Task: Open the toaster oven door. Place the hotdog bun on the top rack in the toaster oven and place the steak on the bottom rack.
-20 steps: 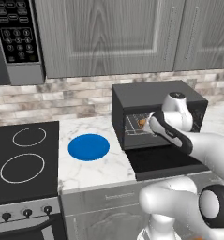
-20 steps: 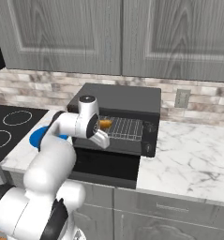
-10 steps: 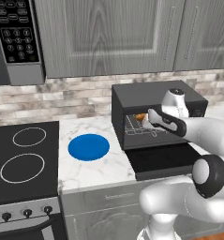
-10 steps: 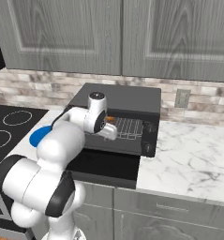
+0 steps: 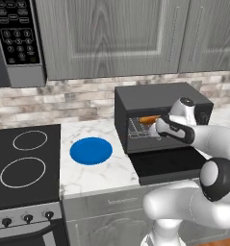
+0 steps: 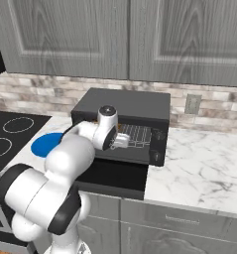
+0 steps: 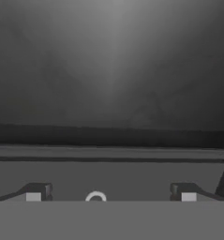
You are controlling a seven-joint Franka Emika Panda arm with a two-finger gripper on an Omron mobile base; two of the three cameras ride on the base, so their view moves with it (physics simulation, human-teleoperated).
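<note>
- The toaster oven [image 5: 159,98] stands on the counter [image 5: 97,173] with the toaster oven door [image 5: 172,164] folded down flat in front of it, so the opening step looks done.
- The hotdog bun [image 5: 149,119] lies on the top rack [image 5: 138,126], its long axis running left to right across the cavity.
- The gripper [image 7: 111,197] is at the mouth of the oven, with its two tips spread wide and nothing between them; the hand view looks down on the open door and the oven's front edge.
- A small wire loop [image 7: 95,197] sits between the tips in the hand view, which I take for the front of the bottom rack [image 6: 135,145].
- The blue plate [image 5: 91,150] lies on the counter to the left of the oven, and I see no steak on it or anywhere else.
- The bun seems placed, so the steak is what remains; I cannot tell where it lies from the gripper.
- The single arm reaches in over the open door, and any move out must clear the upper rack and the door's edge.
</note>
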